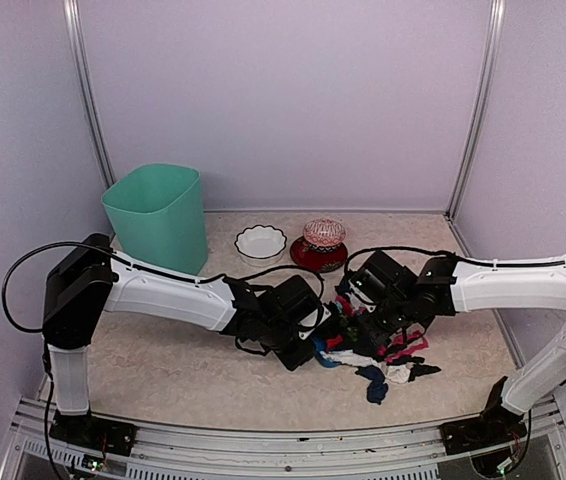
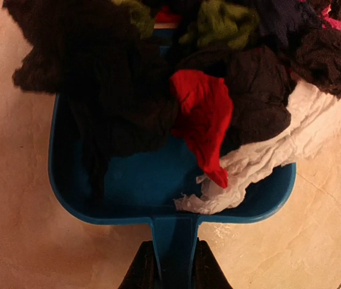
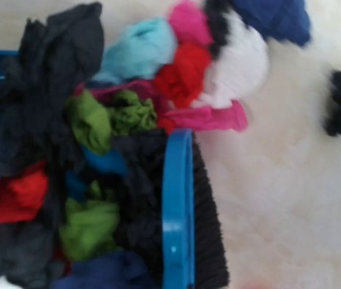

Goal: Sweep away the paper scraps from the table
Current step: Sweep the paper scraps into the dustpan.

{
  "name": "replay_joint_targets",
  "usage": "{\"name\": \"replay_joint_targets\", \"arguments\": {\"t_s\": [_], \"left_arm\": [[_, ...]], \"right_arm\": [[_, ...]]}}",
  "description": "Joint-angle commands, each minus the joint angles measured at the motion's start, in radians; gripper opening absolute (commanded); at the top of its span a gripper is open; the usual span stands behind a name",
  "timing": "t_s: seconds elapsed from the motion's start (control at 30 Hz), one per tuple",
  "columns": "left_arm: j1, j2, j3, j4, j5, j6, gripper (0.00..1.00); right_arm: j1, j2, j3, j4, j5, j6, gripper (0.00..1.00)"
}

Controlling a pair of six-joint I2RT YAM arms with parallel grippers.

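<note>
Arms (image 1: 168, 295) wht/blk, blk cables (image 1: 5, 285); claws (image 2: 173, 274) prob. blk.

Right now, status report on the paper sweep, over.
Left pincer shut on dustpan handle. Right pincer shut on hand brush. Paper scraps heaped in its mouth, strays on table. White bowl, red dish apart behind.

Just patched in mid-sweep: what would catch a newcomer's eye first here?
The heap of bright and black paper scraps at the centre of the table. In the left wrist view, they lie piled in the blue dustpan, whose handle the left hand clamps. The teal bin stands back left.
</note>
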Motion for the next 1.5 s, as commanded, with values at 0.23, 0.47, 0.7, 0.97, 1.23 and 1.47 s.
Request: {"name": "replay_joint_targets", "arguments": {"t_s": [0.23,0.47,0.7,0.97,1.23,1.47], "left_arm": [[0.024,-0.011,-0.073,0.032,-0.029,-0.033,0.0],[0.023,-0.066,-0.166,0.141,-0.026,-0.038,0.0],[0.023,-0.096,-0.226,0.254,-0.027,-0.03,0.0],[0.023,-0.154,-0.279,0.346,-0.034,-0.028,0.0],[0.022,-0.211,-0.32,0.385,-0.064,-0.045,0.0],[0.022,-0.289,-0.362,0.405,-0.097,-0.056,0.0]], "right_arm": [[0.06,0.014,0.08,-0.061,-0.01,0.007,0.0],[0.061,-0.038,0.094,-0.101,0.069,0.059,0.0],[0.041,-0.15,0.078,-0.111,0.128,0.131,0.0],[-0.052,-0.298,0.01,-0.081,0.119,0.2,0.0],[-0.1,-0.382,-0.051,-0.037,0.099,0.21,0.0],[-0.123,-0.416,-0.077,-0.009,0.09,0.217,0.0]]}}
